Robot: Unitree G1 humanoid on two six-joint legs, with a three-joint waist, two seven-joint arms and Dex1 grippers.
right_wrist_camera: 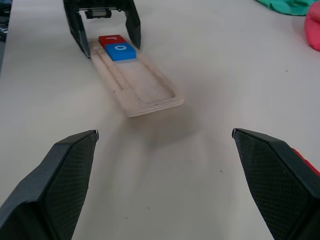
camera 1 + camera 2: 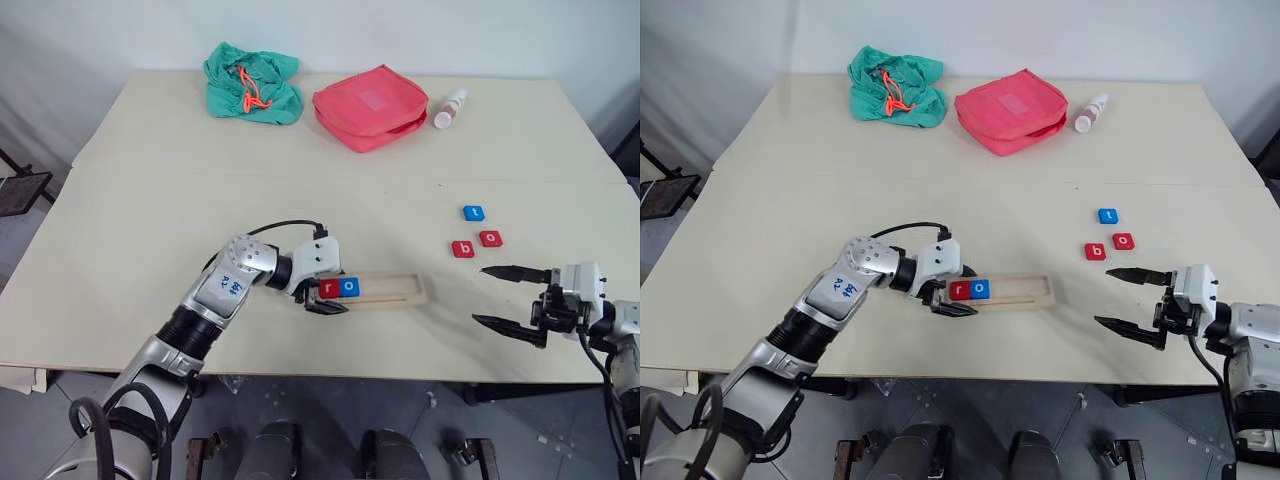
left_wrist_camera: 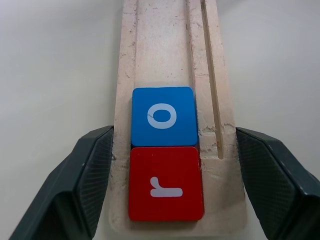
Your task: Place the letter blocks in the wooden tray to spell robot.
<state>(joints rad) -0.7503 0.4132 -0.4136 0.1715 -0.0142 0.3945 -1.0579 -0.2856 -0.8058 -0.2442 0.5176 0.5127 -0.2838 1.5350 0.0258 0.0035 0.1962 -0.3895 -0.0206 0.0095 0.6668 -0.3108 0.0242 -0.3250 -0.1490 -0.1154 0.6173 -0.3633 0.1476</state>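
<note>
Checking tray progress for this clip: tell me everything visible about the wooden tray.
The wooden tray is a long, narrow strip of pale, rough-looking wood with a shallow recess and a thin slot along one side. It is held just above the table near the front edge. A red r block and a blue o block sit touching at its left end; the rest is empty. The left gripper grips that end.

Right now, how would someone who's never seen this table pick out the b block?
Find the wooden tray near the table's front edge, then look right and farther back to three loose tiles. The b block is the red one nearest the tray, left of the red o block, below the blue t block.
</note>
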